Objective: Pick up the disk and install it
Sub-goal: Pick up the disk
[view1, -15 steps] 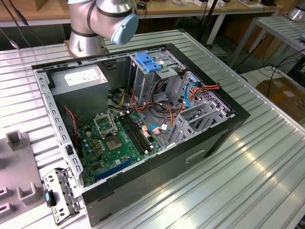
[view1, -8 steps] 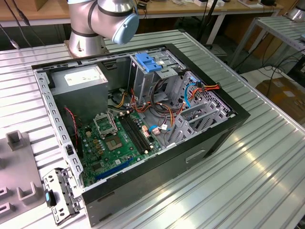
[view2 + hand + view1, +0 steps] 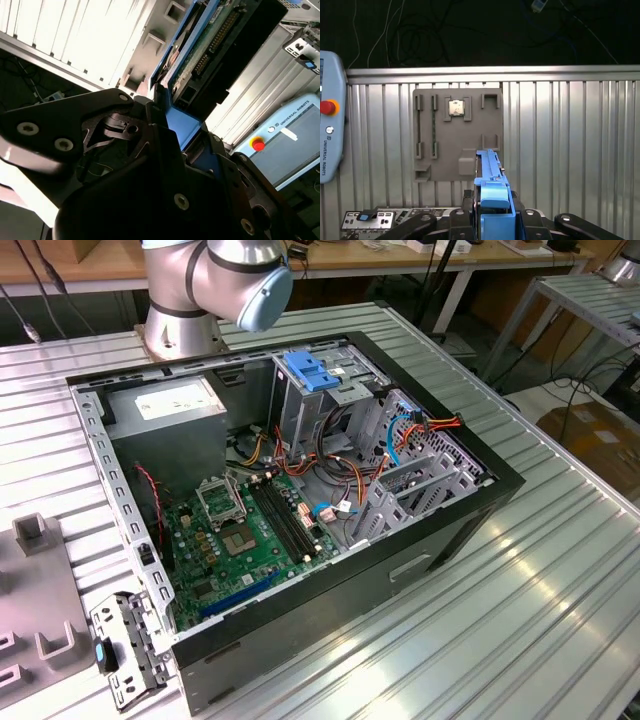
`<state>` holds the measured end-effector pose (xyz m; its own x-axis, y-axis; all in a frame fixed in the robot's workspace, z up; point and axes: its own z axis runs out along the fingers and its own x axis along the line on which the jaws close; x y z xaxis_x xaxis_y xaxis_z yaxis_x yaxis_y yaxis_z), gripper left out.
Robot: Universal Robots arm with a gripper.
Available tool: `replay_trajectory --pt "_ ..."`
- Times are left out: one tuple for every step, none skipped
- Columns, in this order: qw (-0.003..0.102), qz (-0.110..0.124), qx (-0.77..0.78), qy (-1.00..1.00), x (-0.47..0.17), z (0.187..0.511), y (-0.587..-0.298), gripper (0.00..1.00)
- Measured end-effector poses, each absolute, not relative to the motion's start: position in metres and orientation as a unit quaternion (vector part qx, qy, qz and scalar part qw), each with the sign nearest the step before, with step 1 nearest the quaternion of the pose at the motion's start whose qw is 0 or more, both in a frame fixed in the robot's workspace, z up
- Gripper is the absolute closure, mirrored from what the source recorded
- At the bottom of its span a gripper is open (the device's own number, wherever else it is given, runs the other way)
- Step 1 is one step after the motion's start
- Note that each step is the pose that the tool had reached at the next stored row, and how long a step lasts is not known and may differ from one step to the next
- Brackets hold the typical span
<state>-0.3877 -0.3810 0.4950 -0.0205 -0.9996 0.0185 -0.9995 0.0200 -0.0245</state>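
Note:
The disk (image 3: pixel 491 176) stands edge-on in the first wrist view, its blue plastic carrier running up from between my black fingers (image 3: pixel 461 216). My gripper (image 3: pixel 493 210) is shut on the disk. It hangs above the ribbed metal table, near a grey fixture plate (image 3: pixel 445 145). In the second wrist view the disk (image 3: pixel 220 35) shows its green circuit-board underside and blue carrier edge, held by the gripper (image 3: pixel 175 125). The open computer case (image 3: pixel 460 530) lies on the table in the exterior view, with a grey drive cage (image 3: pixel 300 410) topped by a blue latch piece (image 3: pixel 310 370).
The grey fixture plate holds a small processor chip (image 3: pixel 456 107). A teach pendant (image 3: pixel 327 130) lies beside it, and a metal bracket (image 3: pixel 375 219) sits close by. The arm's base (image 3: pixel 180 325) stands behind the case. Cables and a motherboard (image 3: pixel 250 530) fill the case.

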Motion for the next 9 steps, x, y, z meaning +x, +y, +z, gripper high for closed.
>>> replay_trajectory --pt "0.002 -0.015 -0.7 0.714 -0.387 0.495 -0.382 0.63" --pt "0.002 -0.015 -0.7 0.714 -0.386 0.495 -0.382 0.63" --pt "0.002 -0.015 -0.7 0.714 -0.382 0.495 -0.384 0.63" --pt "0.002 -0.015 -0.7 0.714 -0.381 0.495 -0.385 0.63" --pt "0.002 -0.015 -0.7 0.714 -0.379 0.495 -0.385 0.63" --pt "0.002 -0.015 -0.7 0.714 -0.378 0.495 -0.386 0.63" --pt "0.002 -0.015 -0.7 0.714 -0.375 0.495 -0.387 0.63" --pt "0.002 -0.015 -0.7 0.714 -0.373 0.495 -0.387 0.63" --pt "0.002 -0.015 -0.7 0.714 -0.372 0.495 -0.388 0.63"
